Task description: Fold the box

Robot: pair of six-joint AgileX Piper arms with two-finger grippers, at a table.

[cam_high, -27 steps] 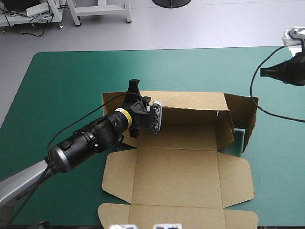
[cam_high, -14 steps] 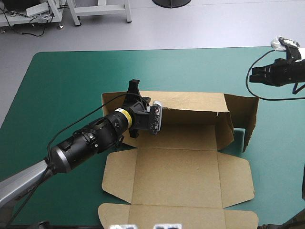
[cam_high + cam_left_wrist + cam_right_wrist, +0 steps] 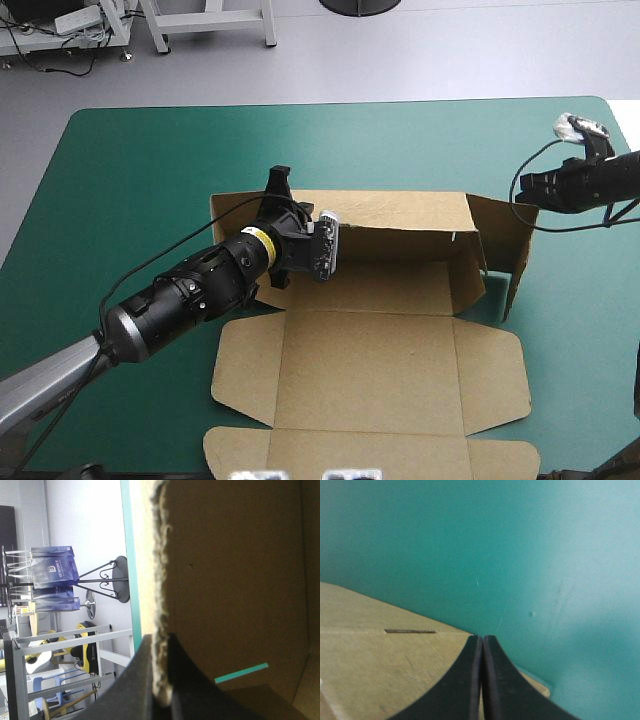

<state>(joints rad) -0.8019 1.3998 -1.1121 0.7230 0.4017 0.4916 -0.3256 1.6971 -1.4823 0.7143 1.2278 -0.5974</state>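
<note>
1. The box (image 3: 370,370) lies in the middle of the counter (image 3: 150,160). Its long rear wall is raised, a flap stands at its right end, and the wide lid panels lie flat toward the near edge.
2. The left end effector (image 3: 278,182) is nearly closed on the left end of the rear wall. In the left wrist view the ragged board edge (image 3: 240,580) sits pinched between its black fingers (image 3: 161,642).
3. The right end effector (image 3: 526,186) is beside the top of the raised right flap, fingers pressed together and holding nothing. Whether it touches the board I cannot tell. Its own view shows the closed tips (image 3: 482,639) over a corner of brown board (image 3: 380,670) and teal-green cover (image 3: 520,555).
4. The near lid flaps reach almost to the counter's near edge.
5. Bare cover lies wide on the left and far sides, with a narrower strip on the right.
6. Grey floor (image 3: 450,50) lies beyond the far edge.
</note>
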